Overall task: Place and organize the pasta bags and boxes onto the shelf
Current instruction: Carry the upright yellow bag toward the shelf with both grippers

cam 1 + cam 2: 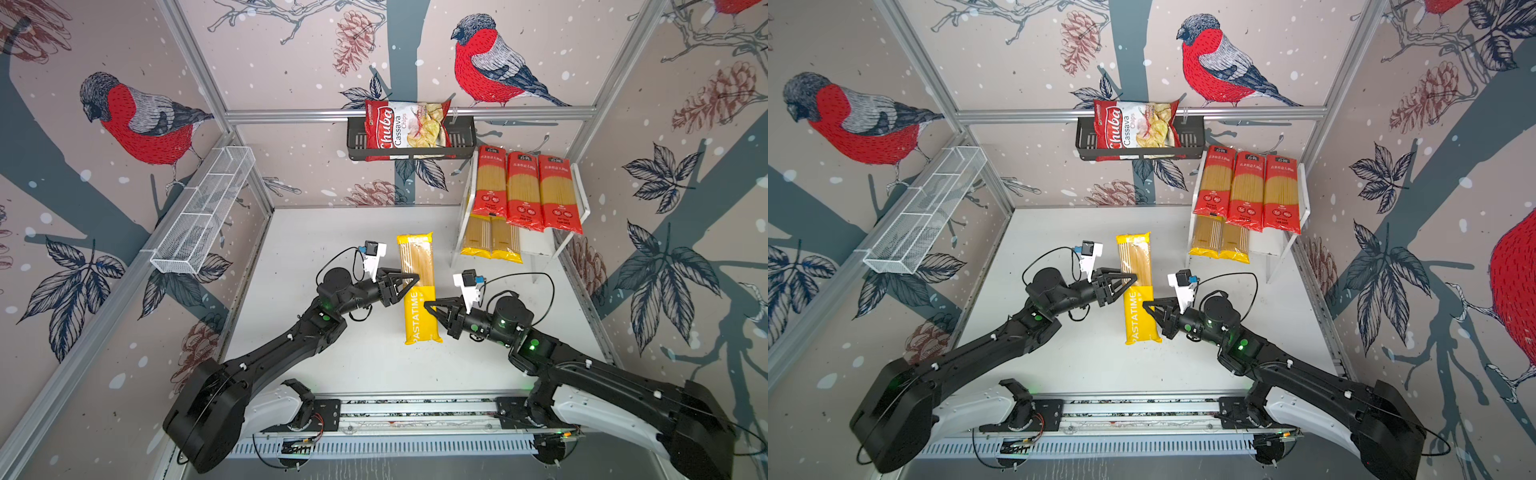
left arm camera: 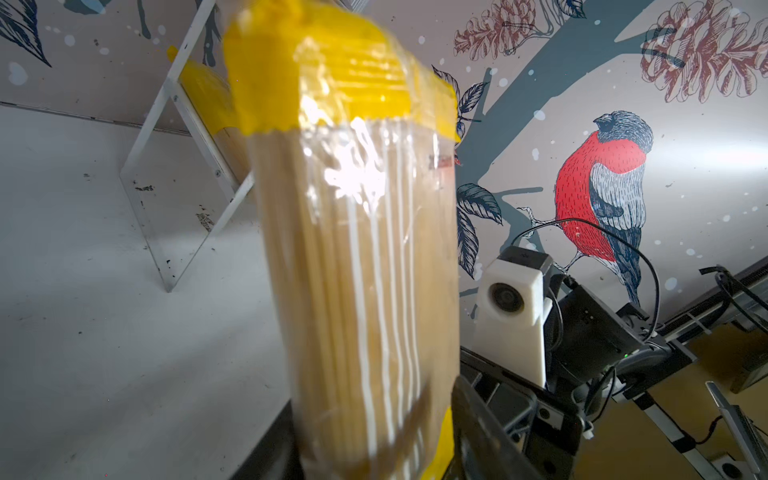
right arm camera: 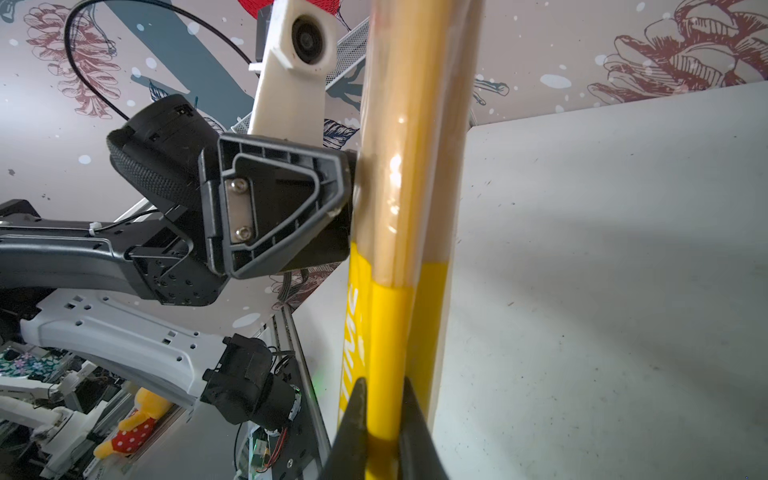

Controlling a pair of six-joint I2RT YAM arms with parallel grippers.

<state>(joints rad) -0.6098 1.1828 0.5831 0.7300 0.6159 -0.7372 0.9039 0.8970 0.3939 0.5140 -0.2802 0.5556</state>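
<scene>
1. Upright above the middle of the bench (image 1: pixel 353 374), a yellow PASTATIME packet (image 1: pixel 420 328) is held between the two arms with its clear end up. It is well clear of the surface.
2. The right jaws are pinched tight on the packet's right long edge, at the yellow printed half; the right wrist view shows the fingertips (image 3: pixel 351 436) squeezing the film.
3. The left jaws sit at the opposite long edge, on the clear part, with a finger on either side. I cannot tell whether they have truly clamped it.
4. At the far right corner stands the white shelf (image 1: pixel 536 245), with three red spaghetti packets (image 1: pixel 523 191) side by side on top and two yellow packets (image 1: pixel 492 245) on the lower board.
</scene>
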